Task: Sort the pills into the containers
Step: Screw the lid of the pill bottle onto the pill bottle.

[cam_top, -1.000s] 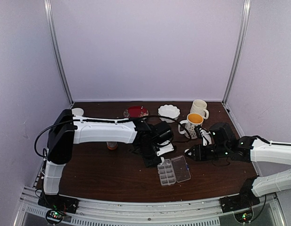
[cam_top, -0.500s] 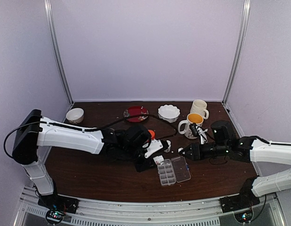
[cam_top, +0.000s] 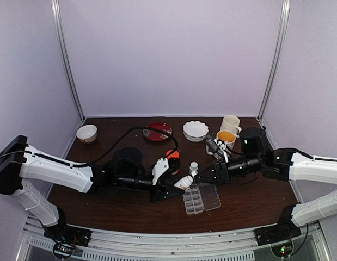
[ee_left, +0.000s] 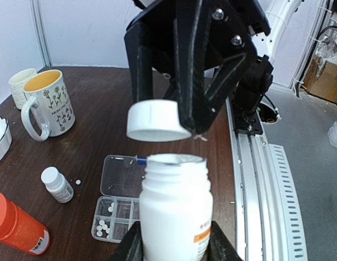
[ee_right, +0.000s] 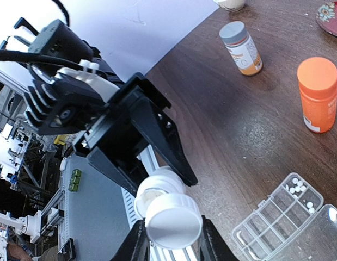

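Dark table (box open below): left gripper clamps bottle, right gripper pinches cap clear of mouth, to put it back on after pouring pills.

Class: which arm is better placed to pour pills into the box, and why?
Left. The left gripper holds the open bottle near the box; the right gripper holds only the cap.
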